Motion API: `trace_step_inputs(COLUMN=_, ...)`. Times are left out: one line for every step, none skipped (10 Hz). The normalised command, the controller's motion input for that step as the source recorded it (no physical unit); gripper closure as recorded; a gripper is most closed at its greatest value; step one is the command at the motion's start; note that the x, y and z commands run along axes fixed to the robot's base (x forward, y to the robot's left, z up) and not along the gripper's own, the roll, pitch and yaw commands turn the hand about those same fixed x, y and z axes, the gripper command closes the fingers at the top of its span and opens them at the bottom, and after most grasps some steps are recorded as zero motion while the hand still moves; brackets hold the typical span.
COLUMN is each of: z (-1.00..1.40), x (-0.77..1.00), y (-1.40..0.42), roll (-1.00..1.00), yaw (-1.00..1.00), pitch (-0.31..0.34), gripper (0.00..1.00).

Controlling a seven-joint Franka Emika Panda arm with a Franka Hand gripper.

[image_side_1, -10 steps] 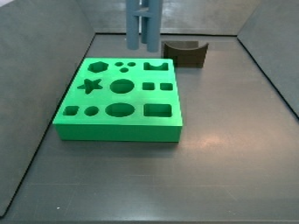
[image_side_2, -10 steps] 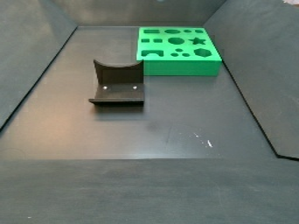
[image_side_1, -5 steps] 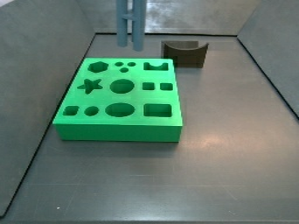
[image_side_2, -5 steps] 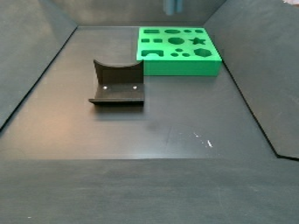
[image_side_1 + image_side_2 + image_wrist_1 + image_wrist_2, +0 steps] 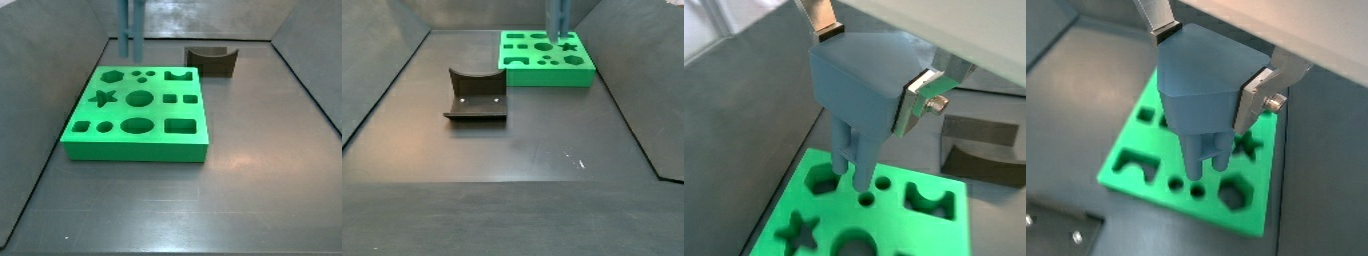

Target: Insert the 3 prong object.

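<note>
The claw (image 5: 1213,90) grips the blue 3 prong piece (image 5: 1204,95) by its blocky head; silver fingers (image 5: 1264,88) press against its side in both wrist views, so the claw is clamped on it. The prongs hang down above the green board (image 5: 136,115), and I cannot tell whether their tips touch it. In a side view only the prongs (image 5: 131,30) show, coming down from the top edge at about 11 o'clock of the board, over its far left corner. In another side view they (image 5: 557,20) hang over the board's far part, near the star hole (image 5: 568,45).

In a wrist view the tips hover near three small round holes (image 5: 1196,187), likely the matching socket.

The main risk, as I judge it, is misalignment: if the prongs are rotated or offset against the three holes, a downward push would jam the tips on the surface, tilt the piece in the grip, or shove the board across the worktop (image 5: 241,190). Nearby cutouts could also catch a stray prong. The fixture (image 5: 476,95) stands close beside the board's corner but poses no hazard.
</note>
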Motion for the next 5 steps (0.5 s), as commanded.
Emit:
trace_step_inputs(z=-0.57, x=-0.39, y=0.15, roll=0.00, yaw=-0.83, pitch=-0.130, gripper=1.00)
trace_step_inputs(z=-0.52, x=-0.28, y=0.12, roll=0.00, yaw=-0.89, pitch=-0.140, gripper=1.00)
trace_step_inputs(z=-0.39, x=-0.09, y=0.08, roll=0.00, yaw=-0.95, pitch=-0.183, gripper=1.00)
trace_step_inputs(z=-0.28, x=0.00, y=0.00, roll=0.00, yaw=-1.00, pitch=-0.171, gripper=1.00)
trace_step_inputs(z=-0.03, x=0.19, y=0.05, roll=-0.11, yaw=-0.90, pitch=-0.114, gripper=1.00)
